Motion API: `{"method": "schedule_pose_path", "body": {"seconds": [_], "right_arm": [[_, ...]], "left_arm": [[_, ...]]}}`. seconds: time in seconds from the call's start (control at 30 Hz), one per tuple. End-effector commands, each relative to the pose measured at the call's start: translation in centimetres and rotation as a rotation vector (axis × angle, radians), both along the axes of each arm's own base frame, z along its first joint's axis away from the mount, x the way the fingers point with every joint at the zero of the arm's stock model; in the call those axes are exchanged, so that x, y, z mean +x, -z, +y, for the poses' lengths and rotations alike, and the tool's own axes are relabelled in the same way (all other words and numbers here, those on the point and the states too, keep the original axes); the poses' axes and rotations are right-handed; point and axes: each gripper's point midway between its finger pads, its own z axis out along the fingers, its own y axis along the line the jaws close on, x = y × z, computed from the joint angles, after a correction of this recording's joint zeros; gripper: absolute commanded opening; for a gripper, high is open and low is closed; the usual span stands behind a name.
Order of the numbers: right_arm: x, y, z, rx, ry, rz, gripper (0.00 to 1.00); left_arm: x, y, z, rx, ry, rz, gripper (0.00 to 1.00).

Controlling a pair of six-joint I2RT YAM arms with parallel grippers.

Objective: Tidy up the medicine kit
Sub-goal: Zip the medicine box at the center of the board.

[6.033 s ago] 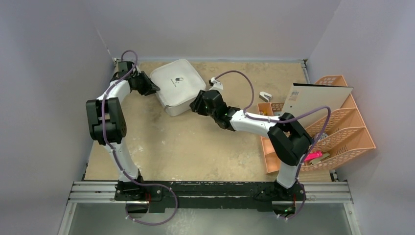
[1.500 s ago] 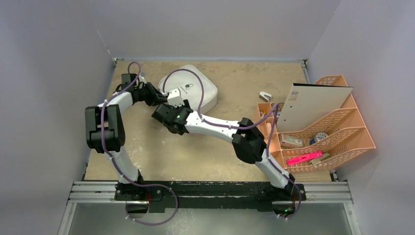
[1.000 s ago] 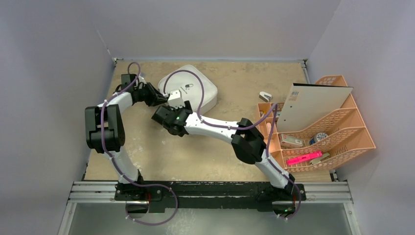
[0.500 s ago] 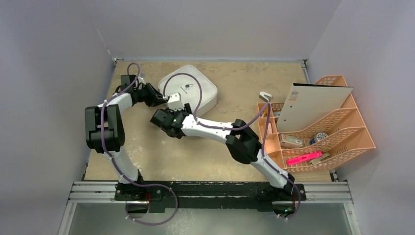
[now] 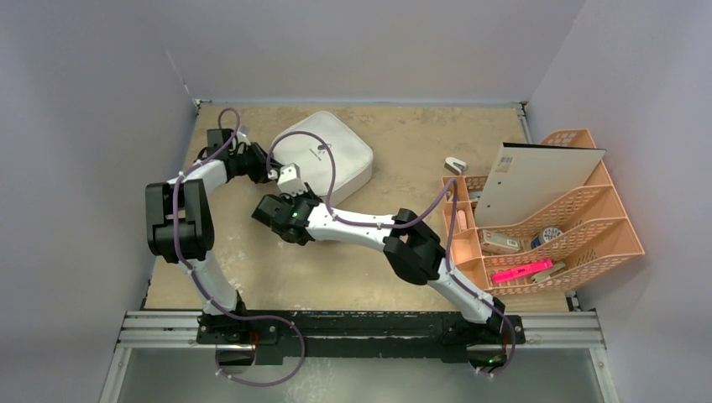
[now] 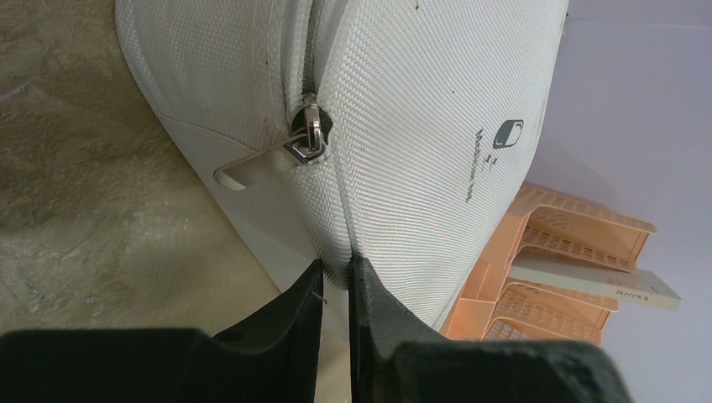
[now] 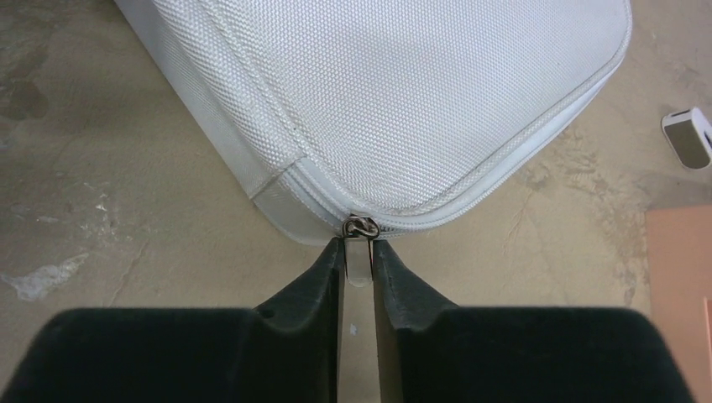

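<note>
The right gripper (image 7: 358, 249) is pinching the silver metal zipper pull (image 7: 360, 235) of the white woven-fabric medicine kit (image 7: 395, 101) — the left gripper (image 6: 336, 273) is clamping its side seam.

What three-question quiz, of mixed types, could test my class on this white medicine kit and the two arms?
1. True or false: the medicine kit has its lid flipped up.
2. What does the right gripper pinch? A zipper pull; B spoon; C pen.
3. Fill in: the left gripper is shut on the kit's ____.
Key: 1 false; 2 A; 3 edge.
</note>
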Motion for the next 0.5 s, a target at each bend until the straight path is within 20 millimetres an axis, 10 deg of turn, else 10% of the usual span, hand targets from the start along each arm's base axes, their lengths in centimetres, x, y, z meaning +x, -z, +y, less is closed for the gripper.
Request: {"method": "schedule_pose_path", "body": {"seconds": [0.0, 0.1, 0.47], "right_arm": [[1.1, -4.5, 0.4, 0.028, 0.011, -0.103, 0.15], [0.8, -4.2, 0.2, 0.020, -0.008, -0.076, 0.01], [-1.9, -3.2, 0.9, 0.326, -0.236, 0.119, 0.00]], "left_arm": [[-0.8, -0.3, 0.5, 0.015, -0.003, 0.004, 0.14], [-0.8, -0.3, 0.6, 0.021, -0.004, 0.004, 0.15], [-0.4, 0.4, 2.2, 0.111, -0.014, 0.022, 0.14]]}}
